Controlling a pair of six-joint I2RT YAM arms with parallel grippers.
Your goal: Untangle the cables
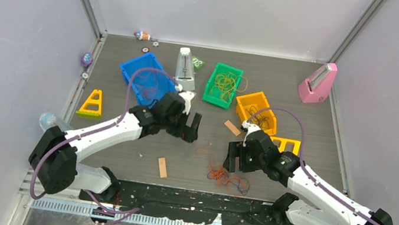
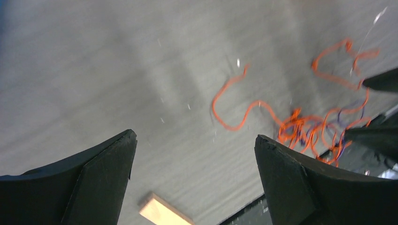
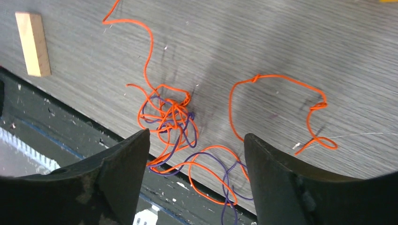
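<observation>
A small tangle of orange and dark purple cables point(image 1: 227, 178) lies at the table's near edge, partly over the black plate point(image 1: 189, 203). In the right wrist view the tangle point(image 3: 171, 115) sits just ahead of my open, empty right gripper point(image 3: 197, 134), with a loose orange loop point(image 3: 281, 108) to its right. My right gripper point(image 1: 233, 156) hovers just above the tangle. My left gripper point(image 1: 190, 129) is open and empty, to the upper left of it. In the left wrist view the cables point(image 2: 307, 129) lie to the right of the left gripper point(image 2: 195, 136).
A green bin point(image 1: 223, 84) holds yellow cables, an orange bin point(image 1: 257, 110) dark ones, and a blue bin point(image 1: 148, 81) stands at the back left. Grey and pink point(image 1: 316, 83) metronomes, two yellow triangles point(image 1: 91, 103) and wood strips point(image 1: 162, 166) are around.
</observation>
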